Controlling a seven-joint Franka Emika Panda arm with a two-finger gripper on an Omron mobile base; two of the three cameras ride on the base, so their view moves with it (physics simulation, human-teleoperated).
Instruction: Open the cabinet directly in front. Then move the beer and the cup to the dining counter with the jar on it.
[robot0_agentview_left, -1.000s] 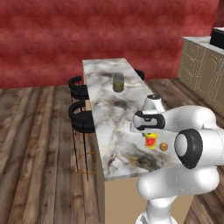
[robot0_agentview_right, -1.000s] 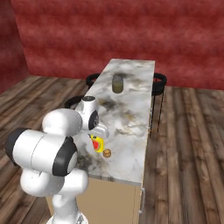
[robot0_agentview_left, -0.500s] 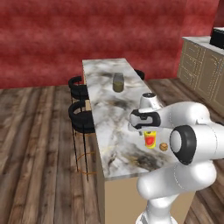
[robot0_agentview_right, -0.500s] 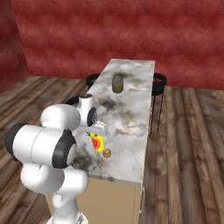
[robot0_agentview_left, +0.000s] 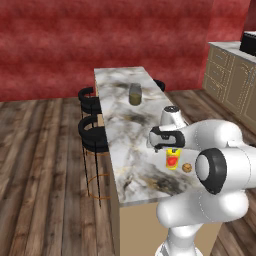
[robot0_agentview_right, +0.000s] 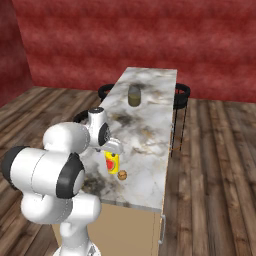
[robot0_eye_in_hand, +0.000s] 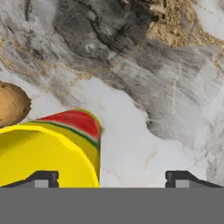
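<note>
**Cup on the dining counter, jaws apart above it**

The cup stands upright on the dining counter, close to the near end of the marble top and toward its right side. You see the yellow body and its red-orange mark best from the right base view. In the hand view the cup is cut off at the bottom edge, so you cannot see its base there, and one finger tip sits in front of its yellow side. The gripper has its two tips spread wide, one at the cup and the other over bare marble; the jaws are not closed on anything. From the base views the hand and the white arm cover the top of the cup, so you cannot tell whether a finger touches it.

Just right of the cup lies a small round brown thing; it is too small to name.

Farther along the top, well apart from the cup, stands the jar. Black stools line the counter's left side, one partly hidden behind the far right edge. A red wall closes the far end, with tan drawer cabinets at far right.
</note>
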